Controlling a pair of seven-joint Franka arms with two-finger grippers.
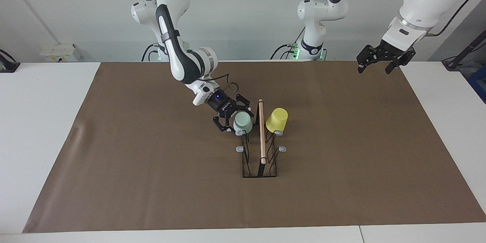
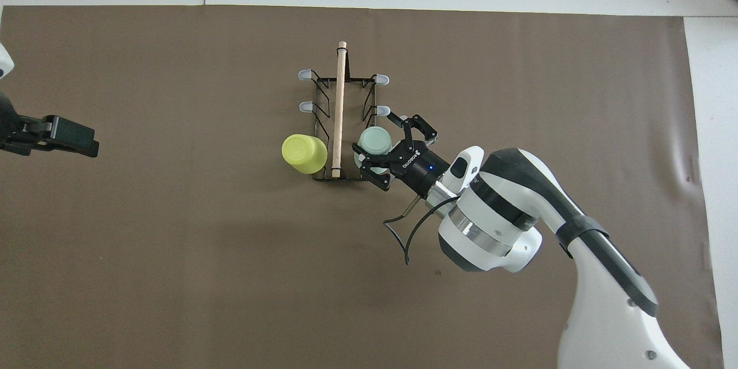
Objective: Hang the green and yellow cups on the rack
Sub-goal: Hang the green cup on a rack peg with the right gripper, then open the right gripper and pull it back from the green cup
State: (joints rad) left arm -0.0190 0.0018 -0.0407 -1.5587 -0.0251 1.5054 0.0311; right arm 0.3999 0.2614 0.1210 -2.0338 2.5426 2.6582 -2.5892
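Two fingers of the right gripper stood spread wide on either side of the green cup, close to its sides, with no grip on it that could be seen. That cup sat upside down on a prong of the rack, at the rack's end nearest the robots and on its side toward the right arm's end of the table. On the matching prong across the wooden rod hung the yellow cup, also upside down. Four grey-tipped prongs stood bare. The rack rested about mid-way on the brown mat. The left gripper waited, open and empty, over the mat, toward the left arm's end and about mid-way front to back
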